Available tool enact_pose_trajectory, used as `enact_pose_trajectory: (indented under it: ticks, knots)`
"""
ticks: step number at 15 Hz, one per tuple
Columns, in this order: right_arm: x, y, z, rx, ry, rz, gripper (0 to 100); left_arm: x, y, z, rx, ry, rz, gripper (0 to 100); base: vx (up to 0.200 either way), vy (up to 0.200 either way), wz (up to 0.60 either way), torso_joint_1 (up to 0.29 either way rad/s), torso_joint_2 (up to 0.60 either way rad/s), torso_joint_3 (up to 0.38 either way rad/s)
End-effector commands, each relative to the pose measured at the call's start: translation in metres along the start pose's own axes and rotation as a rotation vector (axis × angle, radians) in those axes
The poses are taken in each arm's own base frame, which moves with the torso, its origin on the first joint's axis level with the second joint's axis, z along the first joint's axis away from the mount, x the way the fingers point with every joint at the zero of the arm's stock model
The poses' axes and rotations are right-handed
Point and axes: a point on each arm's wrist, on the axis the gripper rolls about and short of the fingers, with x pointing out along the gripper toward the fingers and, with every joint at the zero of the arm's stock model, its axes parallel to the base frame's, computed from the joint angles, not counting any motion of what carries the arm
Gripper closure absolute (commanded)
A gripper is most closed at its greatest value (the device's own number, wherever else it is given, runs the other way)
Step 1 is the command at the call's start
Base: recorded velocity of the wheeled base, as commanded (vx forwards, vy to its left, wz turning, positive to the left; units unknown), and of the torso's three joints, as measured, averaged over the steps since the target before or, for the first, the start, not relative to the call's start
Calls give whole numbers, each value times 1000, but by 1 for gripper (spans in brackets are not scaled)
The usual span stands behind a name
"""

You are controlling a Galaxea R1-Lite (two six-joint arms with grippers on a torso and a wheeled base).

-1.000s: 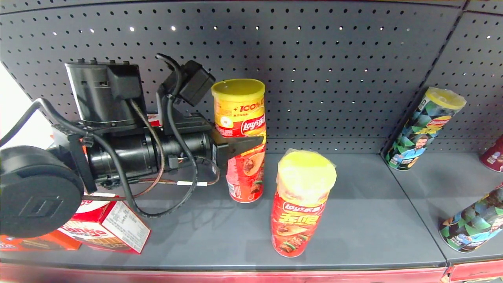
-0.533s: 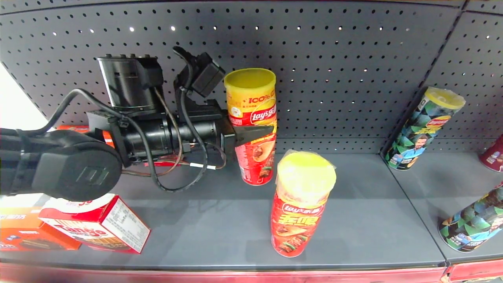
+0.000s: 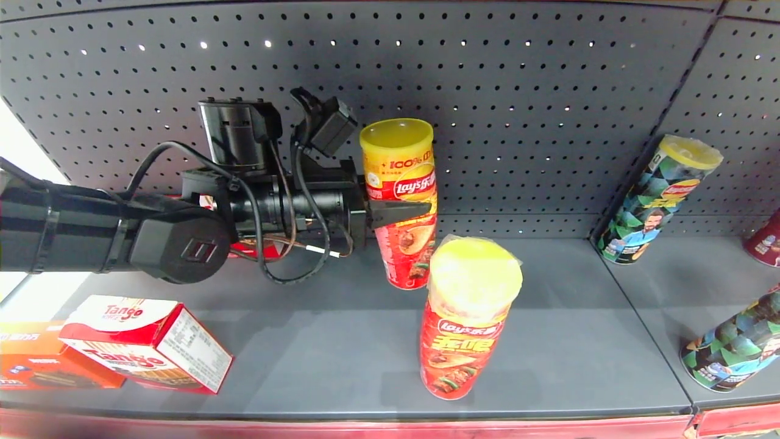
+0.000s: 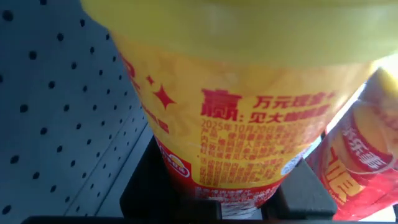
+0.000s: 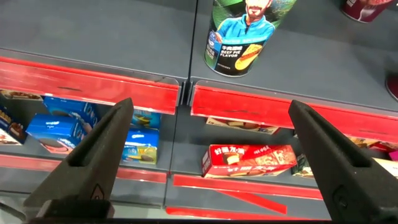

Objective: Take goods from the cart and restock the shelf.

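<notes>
In the head view, the left gripper (image 3: 407,211) is clamped around the middle of a red-and-yellow chips can (image 3: 397,160), held upright near the pegboard back wall (image 3: 518,91) over the rear of the grey shelf (image 3: 317,360); whether its base touches the shelf cannot be told. A second chips can (image 3: 468,317) stands upright just in front of it, nearer the shelf's edge. A red-and-white wafer box (image 3: 146,344) and an orange box (image 3: 36,366) lie at the shelf's front left, and two green-patterned cans (image 3: 658,201) stand on the section to the right. In the left wrist view, the held can's yellow lid (image 4: 249,25) and printed side sit close up between the dark fingers. In the right wrist view, the right gripper (image 5: 211,168) hangs with fingers wide apart before the shelf's red edge strip (image 5: 261,102), above blue biscuit packs (image 5: 62,132) and a red box (image 5: 249,159) on a lower shelf.
</notes>
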Motion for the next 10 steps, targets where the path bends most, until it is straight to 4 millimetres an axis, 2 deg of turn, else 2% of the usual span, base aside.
enact_pose_trajectory:
  ticks: [1, 4, 8, 10]
  knots:
    - [0, 0, 0, 0, 7, 2, 0, 3, 7, -6, -6, 5, 0, 100, 0, 0, 0, 0, 0, 0]
    - [0, 0, 0, 0, 5, 1, 0, 9, 16, -13, -2, 4, 5, 100, 0, 0, 0, 0, 0, 0]
    - [0, 0, 0, 0, 5, 1, 0, 18, 25, -11, 13, -10, 6, 100, 0, 0, 0, 0, 0, 0]
    - [0, 0, 0, 0, 5, 1, 0, 21, 32, -1, 23, -17, 8, 100, 0, 0, 0, 0, 0, 0]
